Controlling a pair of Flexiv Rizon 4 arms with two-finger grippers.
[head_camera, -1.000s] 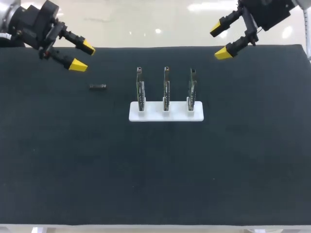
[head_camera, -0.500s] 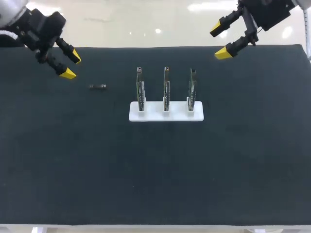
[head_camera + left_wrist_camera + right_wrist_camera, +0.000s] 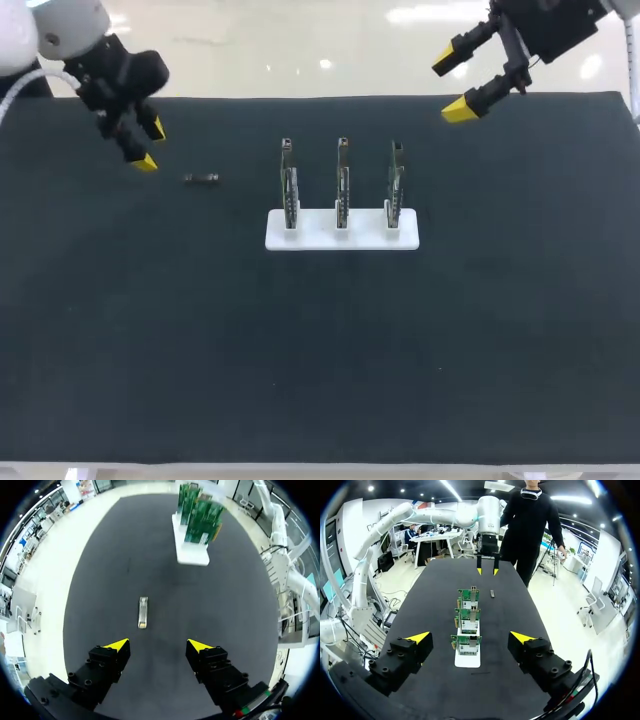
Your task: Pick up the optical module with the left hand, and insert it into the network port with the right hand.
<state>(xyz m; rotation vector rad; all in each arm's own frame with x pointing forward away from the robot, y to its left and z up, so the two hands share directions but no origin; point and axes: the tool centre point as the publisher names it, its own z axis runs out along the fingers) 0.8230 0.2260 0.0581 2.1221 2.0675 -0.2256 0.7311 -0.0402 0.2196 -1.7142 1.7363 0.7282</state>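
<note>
1. On the black mat (image 3: 300,350), the small dark metal optical module (image 3: 202,179) lies flat, just ahead of the left gripper (image 3: 151,145) — fingers apart.
2. Straddle its long sides squarely (then close); the right gripper (image 3: 452,86) is also open-fingered.

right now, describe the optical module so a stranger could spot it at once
On the black table, find the white stand holding three upright circuit boards. Between it and the left gripper, the optical module lies flat: a small slim metal bar, the only loose thing there.
</note>
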